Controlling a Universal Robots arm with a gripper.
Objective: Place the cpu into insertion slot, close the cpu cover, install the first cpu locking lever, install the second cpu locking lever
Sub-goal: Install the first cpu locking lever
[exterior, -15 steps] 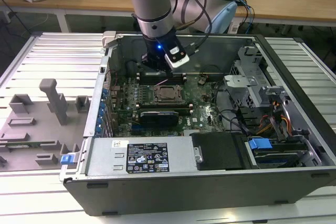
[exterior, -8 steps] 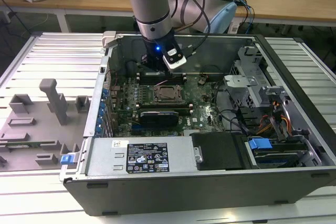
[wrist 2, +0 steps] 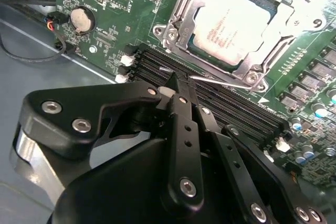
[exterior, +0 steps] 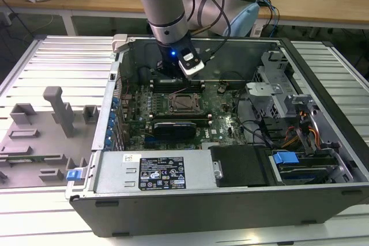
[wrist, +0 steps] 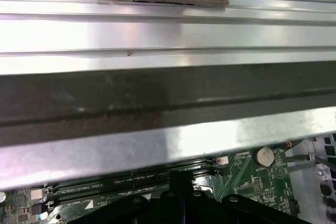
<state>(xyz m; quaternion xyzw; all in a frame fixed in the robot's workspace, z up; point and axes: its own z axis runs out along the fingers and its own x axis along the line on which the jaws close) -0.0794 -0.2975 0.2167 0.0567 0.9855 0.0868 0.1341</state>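
Gripper [wrist 2: 176, 84] pinched, seemingly beside locking lever [wrist 2: 220, 81].

Ribbed aluminium table [exterior: 57, 61] under an open computer case [exterior: 230, 207] and a grey fixture tray [exterior: 29, 149].

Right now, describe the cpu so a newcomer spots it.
Inside the open computer case, find the green motherboard. Near its middle, beside the long black memory slots, sits the cpu: a flat square framed by the cpu cover, alone in having a pale silvery top.
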